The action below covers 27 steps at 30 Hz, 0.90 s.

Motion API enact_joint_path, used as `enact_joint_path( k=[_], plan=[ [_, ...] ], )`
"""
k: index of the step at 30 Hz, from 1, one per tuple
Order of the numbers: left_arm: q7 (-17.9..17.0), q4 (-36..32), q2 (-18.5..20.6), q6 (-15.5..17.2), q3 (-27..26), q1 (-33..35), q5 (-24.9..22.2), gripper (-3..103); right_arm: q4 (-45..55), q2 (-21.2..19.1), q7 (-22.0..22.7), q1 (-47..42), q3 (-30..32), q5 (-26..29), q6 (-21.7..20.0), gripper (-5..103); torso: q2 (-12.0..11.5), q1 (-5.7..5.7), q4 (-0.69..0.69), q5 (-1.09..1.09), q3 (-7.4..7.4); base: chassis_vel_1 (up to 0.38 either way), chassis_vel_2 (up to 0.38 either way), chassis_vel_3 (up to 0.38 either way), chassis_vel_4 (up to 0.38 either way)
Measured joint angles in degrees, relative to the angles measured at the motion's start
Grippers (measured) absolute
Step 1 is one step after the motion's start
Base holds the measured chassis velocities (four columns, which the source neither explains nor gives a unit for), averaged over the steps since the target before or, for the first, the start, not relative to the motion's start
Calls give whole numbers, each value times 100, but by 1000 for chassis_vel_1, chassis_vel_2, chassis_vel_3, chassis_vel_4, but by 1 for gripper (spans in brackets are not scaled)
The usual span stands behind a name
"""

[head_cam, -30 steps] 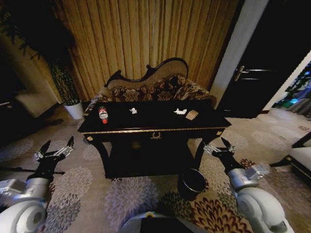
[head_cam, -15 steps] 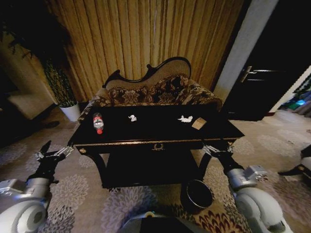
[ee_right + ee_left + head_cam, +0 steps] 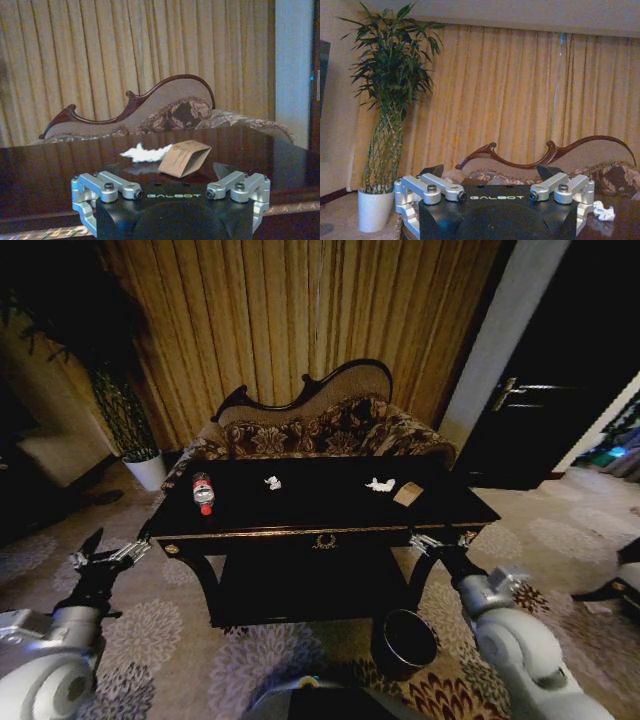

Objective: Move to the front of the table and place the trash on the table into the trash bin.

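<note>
The trash lies on the top of the black desk (image 3: 300,502), spread along it. The small clear bottle (image 3: 202,492) with red label and red cap lies on its side near the desk's left end. A small white paper scrap (image 3: 272,482) is to the right of the bottle, well apart from it, left of the middle of the desk top. A second white crumpled scrap (image 3: 379,484) is farther right, and just beside it stands a small brown paper piece (image 3: 407,494) folded like a tent; in the right wrist view the white scrap (image 3: 146,152) touches the brown piece (image 3: 186,158) or lies right behind it.

The desk has a gold edge and a gold emblem (image 3: 322,540) on its front, and a lower shelf under the top. The trash bin (image 3: 404,642), round and dark with a black inside, stands on the patterned carpet (image 3: 250,660) below the desk's front right corner, near the right leg.

The right pincer (image 3: 437,541) is at the desk's front right corner, close to the gold edge, with its fingers apart and holding nothing. The left pincer (image 3: 108,553) is off the desk's front left corner, over the carpet, also apart and holding nothing.

Behind the desk is a patterned sofa (image 3: 320,425) with a curved dark frame, then the gold curtain (image 3: 300,320). A plant in a white pot (image 3: 150,468) stands to the left of the sofa.
</note>
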Motion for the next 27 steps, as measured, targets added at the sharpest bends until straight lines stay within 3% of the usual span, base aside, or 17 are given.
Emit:
enact_joint_path(
  k=[14, 27],
  plan=[
    [-5, -5, -87, 60, 105, 17, 135, 100, -1635, -992, 12, 1395, -552, 437, -57, 100, 0, 0, 0, -1, 0, 0, 0, 0, 0],
    [-15, -2, -52, 63, 66, 27, 138, 100, -2609, -1227, 17, 2321, -1189, 731, -205, 100, -1, 1, 1, -2, 0, 0, 0, 0, 0]
  ],
)
